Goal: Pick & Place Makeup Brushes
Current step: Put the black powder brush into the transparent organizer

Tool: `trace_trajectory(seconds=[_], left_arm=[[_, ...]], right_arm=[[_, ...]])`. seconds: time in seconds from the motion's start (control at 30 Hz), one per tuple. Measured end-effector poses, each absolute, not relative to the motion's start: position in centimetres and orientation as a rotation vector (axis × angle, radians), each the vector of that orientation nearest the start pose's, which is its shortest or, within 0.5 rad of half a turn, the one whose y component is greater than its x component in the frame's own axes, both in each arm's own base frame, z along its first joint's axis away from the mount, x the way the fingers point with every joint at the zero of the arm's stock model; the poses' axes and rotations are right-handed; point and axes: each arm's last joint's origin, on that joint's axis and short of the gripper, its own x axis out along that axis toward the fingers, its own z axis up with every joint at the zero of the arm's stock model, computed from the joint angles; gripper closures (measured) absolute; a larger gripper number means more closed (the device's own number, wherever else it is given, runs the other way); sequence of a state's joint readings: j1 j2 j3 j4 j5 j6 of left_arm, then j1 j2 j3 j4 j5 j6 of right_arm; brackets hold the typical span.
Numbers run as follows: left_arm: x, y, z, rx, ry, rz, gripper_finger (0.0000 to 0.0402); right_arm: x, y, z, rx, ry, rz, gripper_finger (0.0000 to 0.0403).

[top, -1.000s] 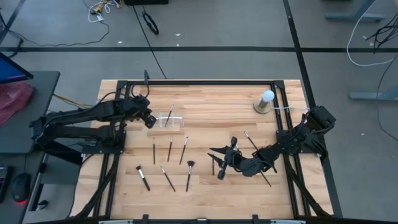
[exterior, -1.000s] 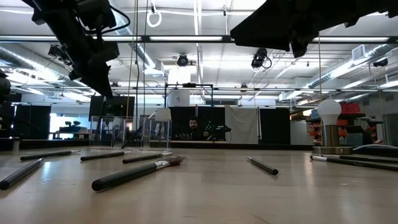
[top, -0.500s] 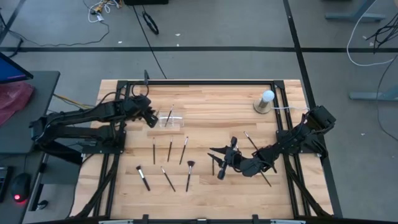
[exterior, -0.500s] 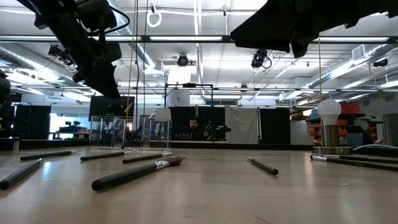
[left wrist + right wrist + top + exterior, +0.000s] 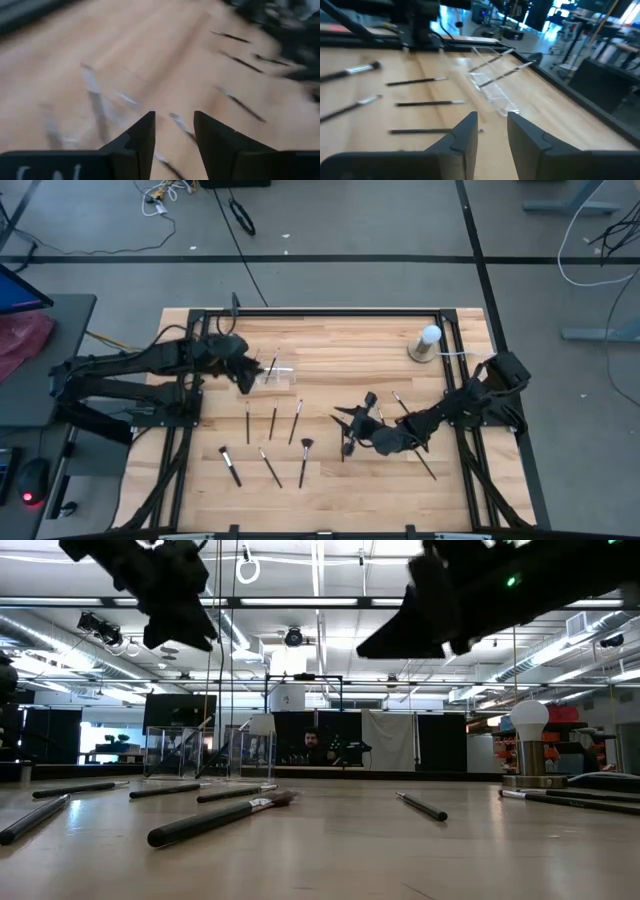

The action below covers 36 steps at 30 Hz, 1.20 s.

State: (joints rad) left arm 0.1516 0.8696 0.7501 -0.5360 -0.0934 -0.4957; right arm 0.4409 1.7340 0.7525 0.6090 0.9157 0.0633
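Note:
Several makeup brushes (image 5: 273,420) lie flat on the wooden table between the arms; the low view shows them lying across the boards (image 5: 215,820). Two more lean inside a clear box (image 5: 275,370), which also shows in the right wrist view (image 5: 492,85). My left gripper (image 5: 246,376) hovers high beside the box's left end, open and empty (image 5: 174,135). My right gripper (image 5: 349,432) hovers right of centre above the table, open and empty (image 5: 492,127), pointing toward the row of brushes (image 5: 427,103). More brushes (image 5: 405,408) lie beside the right arm.
A white ball on a round base (image 5: 428,340) stands at the far right, seen also in the low view (image 5: 530,740). A black frame (image 5: 300,310) runs round the table's edges. Bare wood lies between the box and the ball.
My left gripper has risen and gone a little toward the table's right and near edges, beside the clear box. My right gripper has gone a little toward the far edge and the left, and its arm has changed its tilt. The brushes on the table have stayed put.

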Motion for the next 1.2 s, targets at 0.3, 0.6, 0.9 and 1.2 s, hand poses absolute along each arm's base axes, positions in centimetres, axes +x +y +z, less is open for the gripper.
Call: trace_trajectory(seconds=[0.3, 0.6, 0.9, 1.2], left_arm=[[18.0, -5.0, 26.9, -0.736, 0.653, 0.243, 0.0307], [18.8, -15.3, 22.8, -0.91, 0.873, 0.068, 0.0343], [14.4, -22.1, 18.5, -1.241, 1.192, 0.263, 0.0379], [12.9, -23.4, 17.0, -1.403, 1.179, 0.463, 0.0343]], right_arm=[[32.4, 8.4, 16.1, -0.227, 0.312, -0.386, 0.0296], [32.9, 8.4, 16.2, -0.185, 0.299, -0.176, 0.0296], [32.9, 8.5, 16.5, -0.163, 0.272, -0.145, 0.0296], [33.0, 8.7, 16.4, -0.216, 0.278, -0.071, 0.0296]])
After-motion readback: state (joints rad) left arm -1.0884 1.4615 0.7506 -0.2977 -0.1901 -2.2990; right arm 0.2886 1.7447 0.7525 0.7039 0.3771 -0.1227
